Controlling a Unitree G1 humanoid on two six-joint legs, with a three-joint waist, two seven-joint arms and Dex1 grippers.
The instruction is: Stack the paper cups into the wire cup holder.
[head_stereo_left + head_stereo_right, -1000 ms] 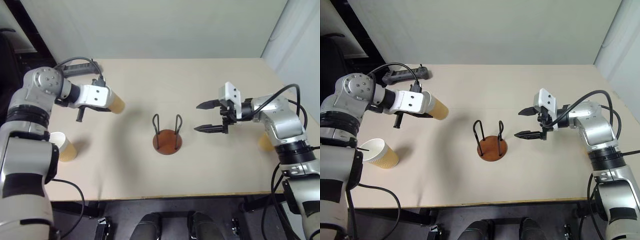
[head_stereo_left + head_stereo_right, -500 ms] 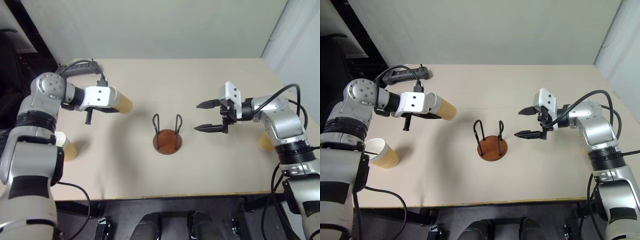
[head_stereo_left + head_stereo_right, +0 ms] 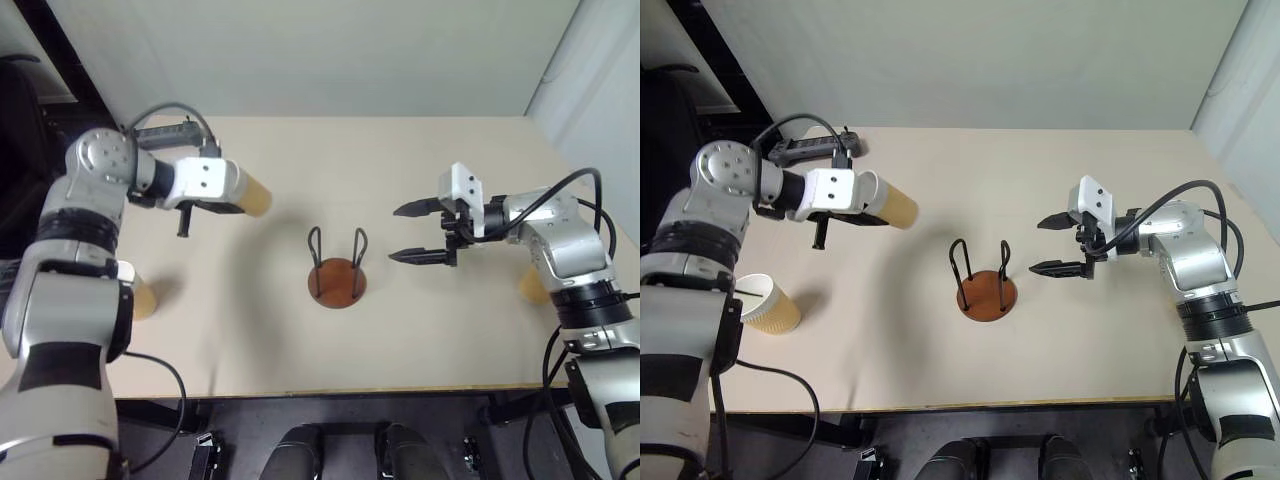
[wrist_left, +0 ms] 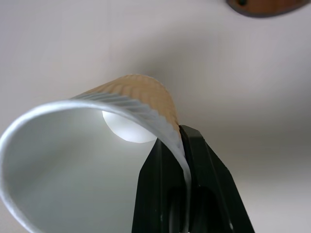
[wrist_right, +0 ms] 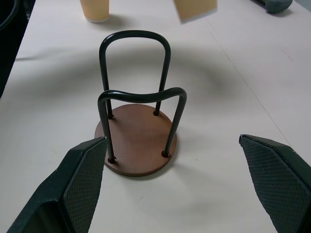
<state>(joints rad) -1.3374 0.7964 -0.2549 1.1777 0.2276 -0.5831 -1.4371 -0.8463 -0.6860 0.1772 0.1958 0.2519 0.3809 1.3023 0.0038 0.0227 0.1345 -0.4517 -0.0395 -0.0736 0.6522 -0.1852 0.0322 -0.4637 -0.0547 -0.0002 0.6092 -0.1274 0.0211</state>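
Note:
The wire cup holder [image 3: 337, 278] stands empty at the table's middle, a brown disc with two black wire loops. My left gripper [image 4: 182, 141] is shut on the rim of a tan paper cup [image 3: 895, 205]. It holds the cup on its side in the air, left of and behind the holder, base pointing toward the holder. A second paper cup [image 3: 770, 308] stands upright near the table's left edge. A third paper cup [image 3: 530, 285] peeks out behind my right forearm. My right gripper [image 3: 418, 232] hovers open just right of the holder, facing it with nothing between its fingers.
A dark grey tool-like object lies at the table's back left corner. The beige table [image 3: 400, 340] ends at a pale wall behind and at its front edge close to me.
My left gripper has carried the cup to the right and slightly upward, closer to the holder. The right arm and the holder have stayed put.

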